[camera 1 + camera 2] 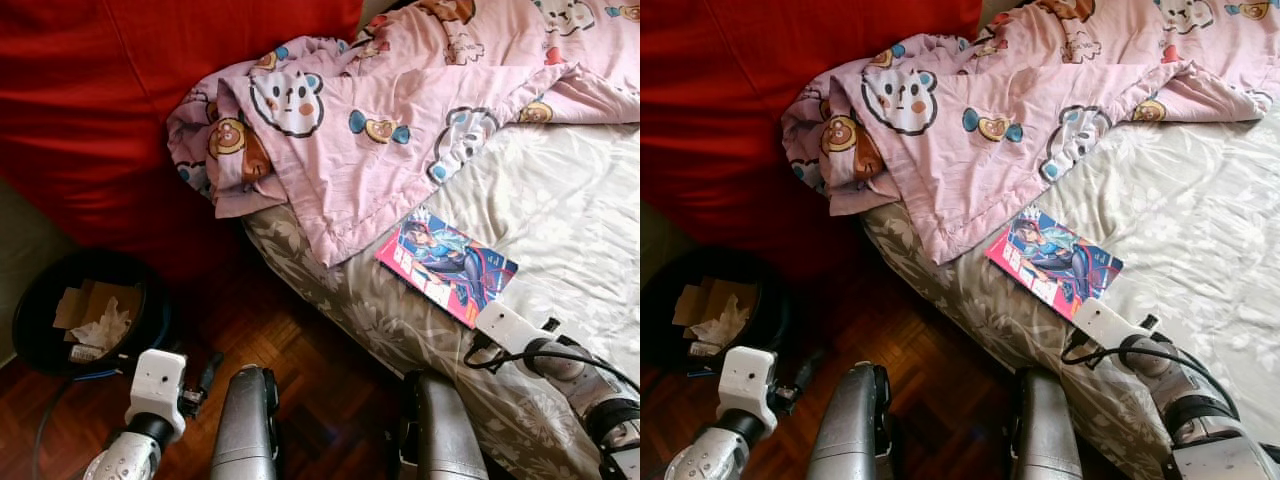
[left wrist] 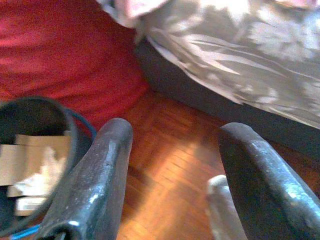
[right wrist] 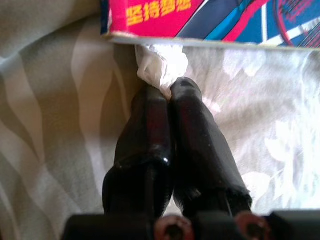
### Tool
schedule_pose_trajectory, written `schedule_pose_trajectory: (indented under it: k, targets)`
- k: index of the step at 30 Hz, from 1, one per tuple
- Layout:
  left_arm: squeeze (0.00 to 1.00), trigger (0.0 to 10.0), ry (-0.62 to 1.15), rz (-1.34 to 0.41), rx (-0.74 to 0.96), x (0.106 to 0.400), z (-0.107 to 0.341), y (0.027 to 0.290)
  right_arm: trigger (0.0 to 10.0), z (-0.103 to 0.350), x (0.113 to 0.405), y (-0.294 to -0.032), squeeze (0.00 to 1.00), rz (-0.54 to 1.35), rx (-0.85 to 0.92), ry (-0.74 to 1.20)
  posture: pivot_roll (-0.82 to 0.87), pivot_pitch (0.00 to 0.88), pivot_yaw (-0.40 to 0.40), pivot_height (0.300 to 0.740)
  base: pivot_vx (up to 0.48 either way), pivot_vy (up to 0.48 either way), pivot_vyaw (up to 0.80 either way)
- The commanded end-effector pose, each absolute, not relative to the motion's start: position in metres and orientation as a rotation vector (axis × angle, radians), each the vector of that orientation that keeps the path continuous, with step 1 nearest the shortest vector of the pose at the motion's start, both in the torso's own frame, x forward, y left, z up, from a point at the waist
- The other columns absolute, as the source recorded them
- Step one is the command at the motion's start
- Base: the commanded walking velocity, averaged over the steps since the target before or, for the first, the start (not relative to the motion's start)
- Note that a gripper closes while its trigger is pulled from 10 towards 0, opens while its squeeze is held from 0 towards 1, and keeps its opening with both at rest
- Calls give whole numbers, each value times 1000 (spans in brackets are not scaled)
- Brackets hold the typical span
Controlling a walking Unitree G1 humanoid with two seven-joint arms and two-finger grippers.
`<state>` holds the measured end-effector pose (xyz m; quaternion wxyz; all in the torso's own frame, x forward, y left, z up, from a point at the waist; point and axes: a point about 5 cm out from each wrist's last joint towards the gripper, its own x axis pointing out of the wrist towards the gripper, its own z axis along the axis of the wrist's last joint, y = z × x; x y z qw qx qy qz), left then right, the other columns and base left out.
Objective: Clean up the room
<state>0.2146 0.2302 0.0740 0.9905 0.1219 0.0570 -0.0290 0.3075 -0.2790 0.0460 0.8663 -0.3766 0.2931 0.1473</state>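
A colourful comic book lies on the bed near its edge. In the right wrist view my right gripper is shut on a crumpled white tissue, which sits on the sheet right against the book's edge. My right arm reaches over the bed's near side. Low on the left, above the wooden floor, my left gripper is open with nothing between its fingers. It is beside a black bin that holds cardboard and crumpled paper.
A pink cartoon blanket lies bunched across the head of the bed and hangs over its corner. The floral sheet covers the mattress. A large red cushion stands behind the bin. My legs stand on the parquet floor.
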Motion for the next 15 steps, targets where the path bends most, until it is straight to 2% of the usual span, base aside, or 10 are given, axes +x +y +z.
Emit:
schedule_pose_trajectory:
  k: [1, 14, 15]
  targets:
    - [0, 10000, 144, -23, 252, 210, 68, 239, 0, 37, 297, -283, 0, 296, -740, 645, 162, 306, 35, 593, 0, 0, 0]
    - [0, 10000, 126, -12, 206, 216, 65, 228, 0, 28, 274, -292, 0, 246, -488, 550, 121, 289, 10, 593, 0, 0, 0]
    - [0, 10000, 120, -3, 193, 216, 64, 227, 0, 27, 269, -287, 0, 242, -400, 485, 107, 277, 3, 593, 0, 0, 0]
